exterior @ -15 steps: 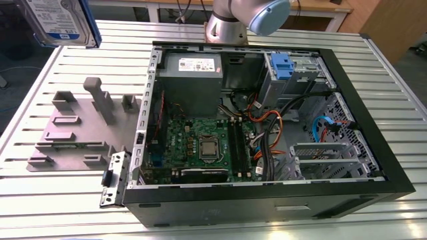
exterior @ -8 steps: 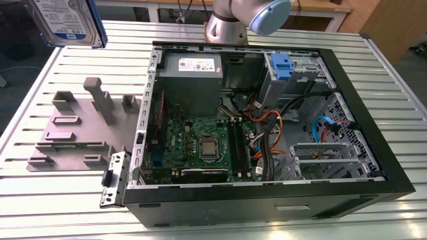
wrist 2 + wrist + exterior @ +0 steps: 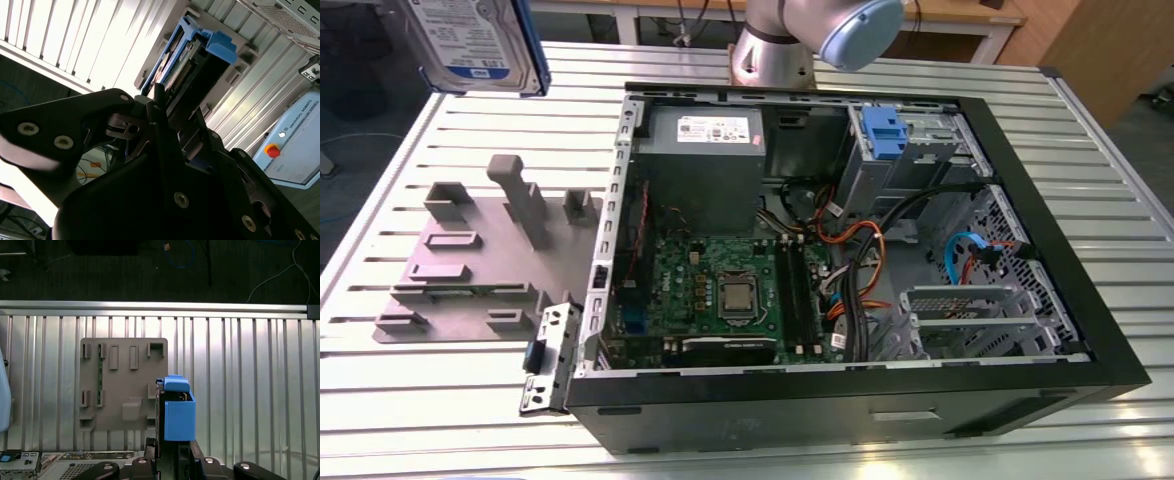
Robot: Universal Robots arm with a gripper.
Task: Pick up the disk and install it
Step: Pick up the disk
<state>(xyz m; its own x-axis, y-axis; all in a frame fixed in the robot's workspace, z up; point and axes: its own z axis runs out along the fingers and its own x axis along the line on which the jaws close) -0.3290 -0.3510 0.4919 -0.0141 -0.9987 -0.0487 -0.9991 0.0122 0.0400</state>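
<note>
The disk [image 3: 470, 42], a silver drive with a blue-and-white label in a blue carrier, hangs in the air at the exterior view's upper left, above the table's far corner and well off the surface. In both wrist views it shows edge-on: the blue carrier [image 3: 178, 410] rises from between the black fingers, over the grey fixture plate. My gripper [image 3: 172, 452] is shut on the disk's upper end. In the second wrist view the disk [image 3: 192, 62] sticks out beyond the gripper [image 3: 162, 112].
An open computer case [image 3: 1107, 330] lies on the slatted metal table [image 3: 427, 420], with a grey power supply [image 3: 700, 150] and a blue tab [image 3: 883, 130] at its drive bay. A grey fixture plate [image 3: 474, 265] with upright holders sits beside the case. The arm's joint [image 3: 854, 30] hangs behind the case.
</note>
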